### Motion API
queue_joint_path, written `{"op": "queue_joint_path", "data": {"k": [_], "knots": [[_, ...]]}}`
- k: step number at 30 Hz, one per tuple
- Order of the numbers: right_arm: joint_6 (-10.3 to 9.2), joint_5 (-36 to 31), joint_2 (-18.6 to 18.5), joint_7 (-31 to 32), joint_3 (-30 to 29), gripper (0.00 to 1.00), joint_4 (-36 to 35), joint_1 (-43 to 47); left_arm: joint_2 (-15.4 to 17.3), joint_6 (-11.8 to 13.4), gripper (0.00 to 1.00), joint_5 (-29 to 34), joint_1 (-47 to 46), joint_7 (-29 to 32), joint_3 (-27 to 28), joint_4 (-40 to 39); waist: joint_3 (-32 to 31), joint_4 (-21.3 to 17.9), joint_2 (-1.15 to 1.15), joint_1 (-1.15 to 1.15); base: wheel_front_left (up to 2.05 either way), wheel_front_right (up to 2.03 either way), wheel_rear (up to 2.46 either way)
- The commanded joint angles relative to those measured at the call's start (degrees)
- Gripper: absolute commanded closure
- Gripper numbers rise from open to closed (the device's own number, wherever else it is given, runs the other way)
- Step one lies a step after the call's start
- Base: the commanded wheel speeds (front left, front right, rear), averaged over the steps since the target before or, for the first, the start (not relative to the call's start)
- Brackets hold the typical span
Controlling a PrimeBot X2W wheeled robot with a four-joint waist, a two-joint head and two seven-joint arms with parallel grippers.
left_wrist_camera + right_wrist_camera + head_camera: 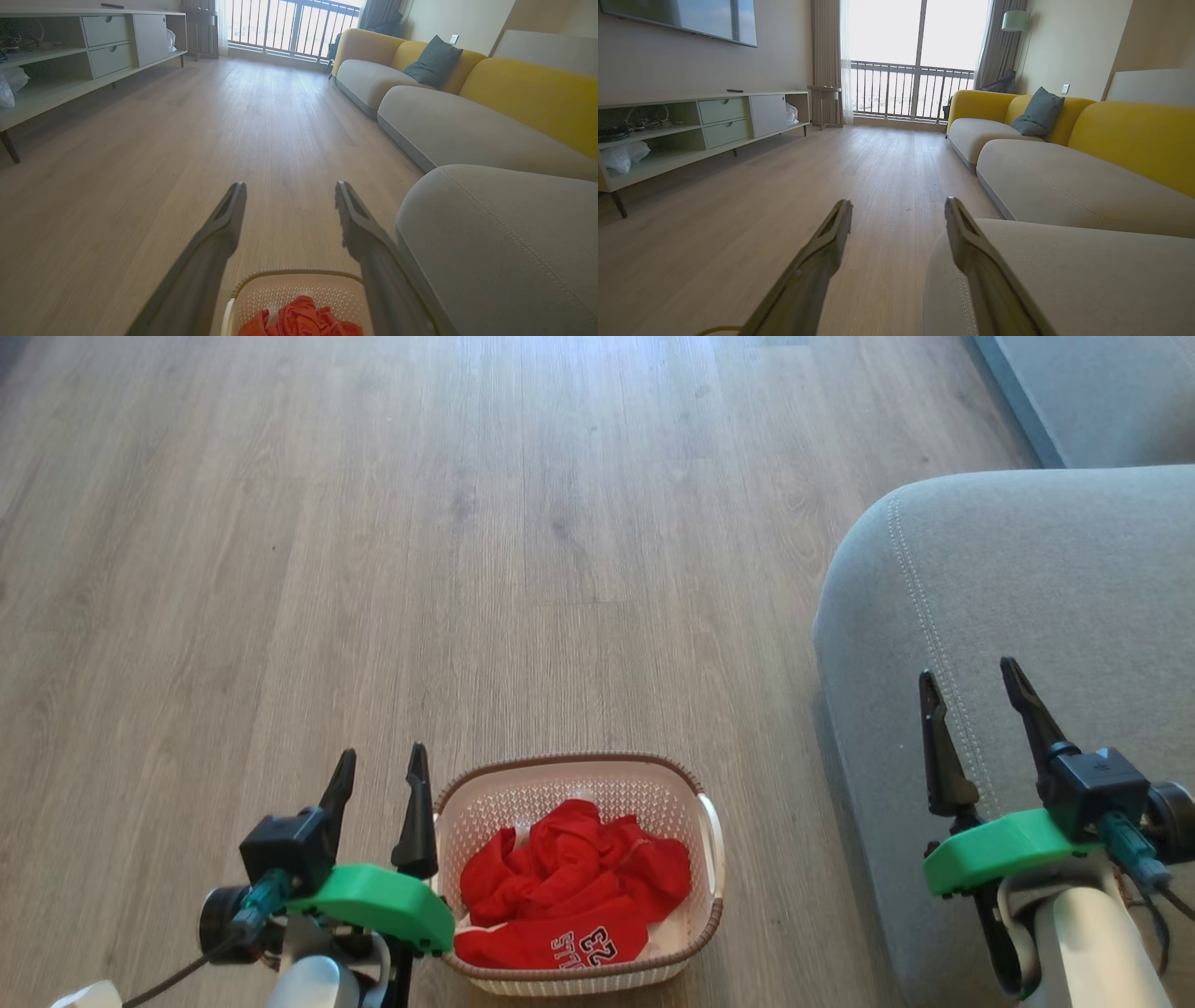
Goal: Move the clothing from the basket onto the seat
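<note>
Clothing in basket, just right of left gripper; right gripper farther, over seat. Both spread wide, empty.

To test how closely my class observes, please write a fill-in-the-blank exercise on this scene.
The red clothing lies in the ____.
This, in turn, stands on the wooden ____.
The grey seat is on the robot's ____ side.
The left gripper and the right gripper are both ____.
Missing words: basket, floor, right, open.
</note>
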Motion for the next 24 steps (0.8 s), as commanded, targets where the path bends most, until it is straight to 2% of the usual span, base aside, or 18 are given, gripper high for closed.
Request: {"op": "queue_joint_path", "data": {"k": [1,11,24], "knots": [[0.0,0.7,0.1,-0.5,1.2,0.0,-1.1,-2.4,0.1,0.6,0.0,-0.4,-1.8,-0.7,2.1,-1.1,0.0,-0.1,0.0,0.0,0.0,0.0,0.0],[0.0,1.9,0.1,-0.5,1.9,0.0,1.9,-2.7,0.1,1.1,0.0,-0.5,-2.1,-0.7,1.4,2.1,-0.3,-0.3,0.0,0.0,0.0,0.0,0.0],[0.0,1.6,0.1,-0.5,1.9,0.0,2.1,-2.7,0.1,1.0,0.0,-0.2,-2.0,-0.7,1.5,1.9,-0.5,0.1,0.0,0.0,0.0,0.0,0.0]]}}
